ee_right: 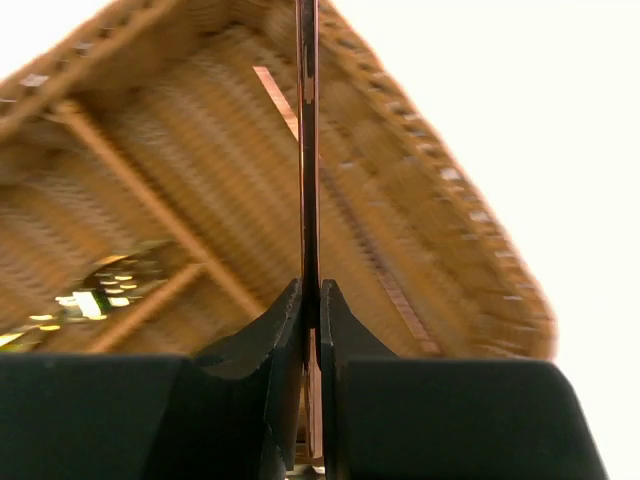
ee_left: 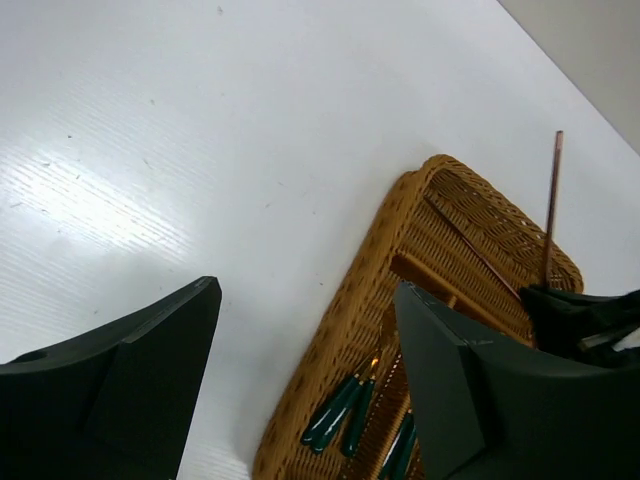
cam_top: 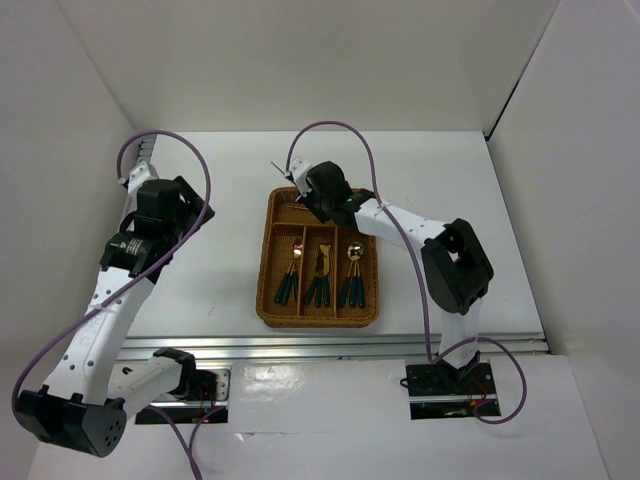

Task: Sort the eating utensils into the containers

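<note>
The left claw (ee_left: pixel 305 290) is released: its two dark fingers stand wide apart with nothing between them, above bare white table (cam_top: pixel 220 250) to the left of the tray (cam_top: pixel 266 270) and apart from it.

The tray sits mid-table, its long sides running away from the arm bases. Each of its three long slots holds green-handled cutlery (cam_top: pixel 320 285) with gold heads pointing to the far end and handles toward the near rim. The heads are round spoon bowls in the right slot and narrower and flat in the middle one.

Across the far end runs the crosswise slot. A second chopstick (ee_left: pixel 470 245) lies flat in it, slanting along the wicker floor.

The right claw (ee_right: pixel 311 300) hangs over that crosswise slot, clenched on a chopstick (ee_right: pixel 308 150). The thin reddish-brown stick is pinched between the two fingers and rises nearly upright, its free end standing well above the far rim. Its lower end is hidden behind the fingers, so whether it touches the wicker cannot be told.
</note>
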### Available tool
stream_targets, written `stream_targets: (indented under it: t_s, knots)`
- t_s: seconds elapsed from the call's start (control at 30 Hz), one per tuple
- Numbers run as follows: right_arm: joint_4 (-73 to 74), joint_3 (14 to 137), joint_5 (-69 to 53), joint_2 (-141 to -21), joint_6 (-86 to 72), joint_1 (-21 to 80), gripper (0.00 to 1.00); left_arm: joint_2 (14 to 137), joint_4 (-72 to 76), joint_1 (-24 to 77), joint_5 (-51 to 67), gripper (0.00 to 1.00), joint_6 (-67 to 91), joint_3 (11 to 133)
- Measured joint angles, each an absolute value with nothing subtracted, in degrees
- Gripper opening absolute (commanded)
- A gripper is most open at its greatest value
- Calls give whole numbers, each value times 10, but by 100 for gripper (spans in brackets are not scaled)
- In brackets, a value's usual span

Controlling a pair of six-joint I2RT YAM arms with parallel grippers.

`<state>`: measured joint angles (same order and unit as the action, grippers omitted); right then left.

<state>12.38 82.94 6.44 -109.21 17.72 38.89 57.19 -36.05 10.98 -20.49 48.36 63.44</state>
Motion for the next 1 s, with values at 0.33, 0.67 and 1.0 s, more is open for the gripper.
stream_targets:
  t_s: [0.33,0.67,1.0]
  knots:
    - [79,856,247,-1144,359,396,3,610,-348,88,-209,93,467,614]
    - [64,834,275,-1171,451,394,1,622,-324,36,-184,93,450,608]
    - [74,837,257,-1167,481,390,4,632,-316,3,-150,93,449,603]
